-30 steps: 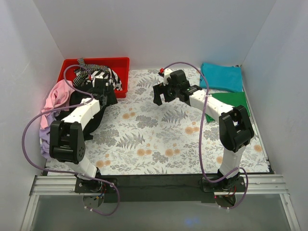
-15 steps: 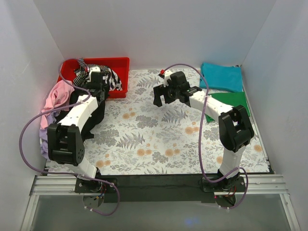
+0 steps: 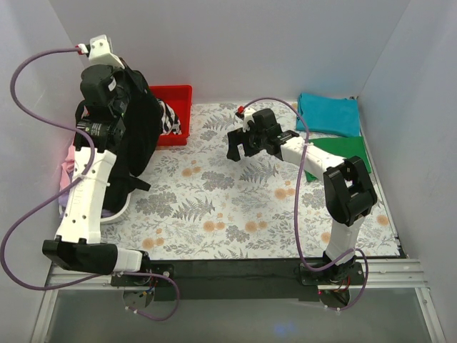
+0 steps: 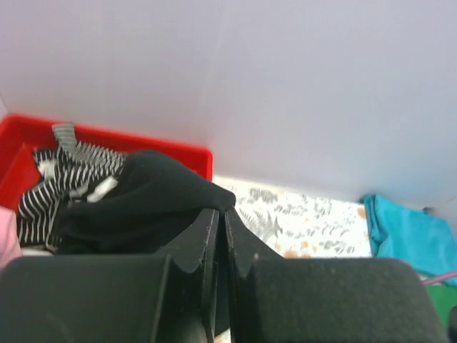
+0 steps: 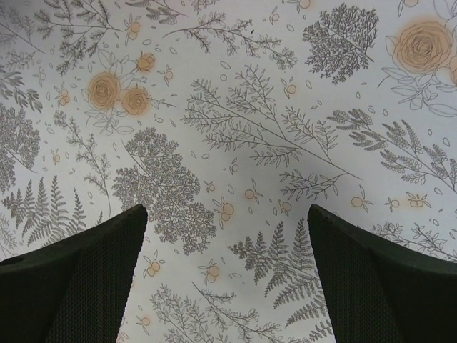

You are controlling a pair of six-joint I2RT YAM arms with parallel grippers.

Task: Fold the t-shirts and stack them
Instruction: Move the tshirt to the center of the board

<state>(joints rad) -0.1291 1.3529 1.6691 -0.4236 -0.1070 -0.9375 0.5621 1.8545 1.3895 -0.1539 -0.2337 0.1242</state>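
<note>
White walls close in three sides of the table (image 3: 214, 207), which is covered with a floral and fern print cloth.

Left arm: it stands extended high over the rear left corner. The left gripper (image 4: 223, 214) is clenched, its two black fingers (image 4: 196, 250) pressed flat against each other with a fold of the black cloth t-shirt (image 3: 139, 128) pinched between them. In the left wrist view the cloth bunches directly ahead of the fingertips. In the top view the shirt hangs down from the gripper in a long drape, and its lower end reaches the left part of the table.

Behind the hanging shirt sits the red plastic bin (image 3: 175, 96), against the rear wall. The black-and-white striped t-shirt (image 4: 50, 179) lies crumpled inside it, just beside the black cloth. The pink t-shirt (image 3: 71, 153) lies heaped at the left wall, partly hidden by the arm.

Right arm: it reaches toward the centre rear of the table. The right gripper (image 5: 225, 209) is released, its fingers spread wide and pointed down over bare printed cloth, holding nothing. It is well apart from the black shirt.

Rear right corner: the folded teal t-shirt (image 3: 328, 114) lies flat by the wall. The green t-shirt (image 3: 346, 150) lies just in front of it, partly under the right arm.
</note>
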